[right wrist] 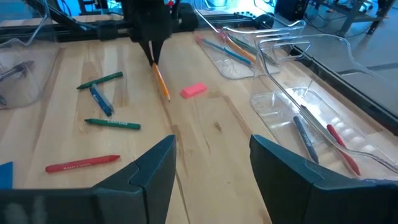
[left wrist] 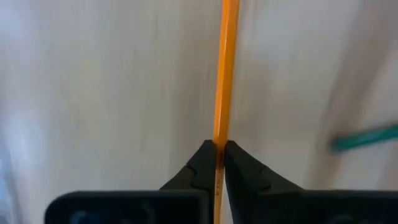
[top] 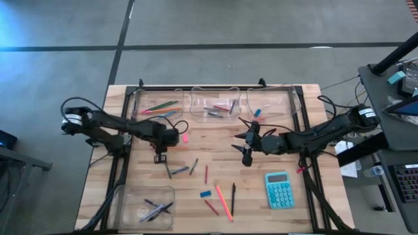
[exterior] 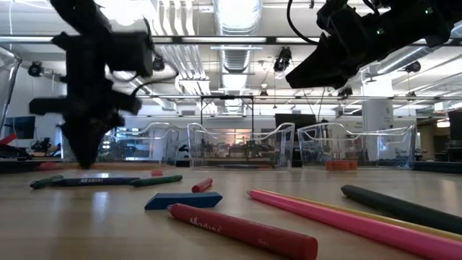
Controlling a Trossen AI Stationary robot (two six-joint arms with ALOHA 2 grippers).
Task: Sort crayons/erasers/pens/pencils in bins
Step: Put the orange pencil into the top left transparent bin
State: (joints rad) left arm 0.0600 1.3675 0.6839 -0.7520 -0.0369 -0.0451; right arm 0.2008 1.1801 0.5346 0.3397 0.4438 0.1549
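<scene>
The left claw (right wrist: 153, 55) is clenched on a long thin orange pencil (right wrist: 161, 83), whose far end slants down to the pale wooden bench (right wrist: 205, 143) just beside a small flat pink eraser (right wrist: 193, 91). The right claw (top: 247, 145) hangs released over the bench's middle, holding nothing. Green and blue crayons (right wrist: 102, 99) lie nearby; the clear plastic bins (top: 214, 104) along the far edge seem partly filled.

Bright overhead light; left wrist view blurred.
</scene>
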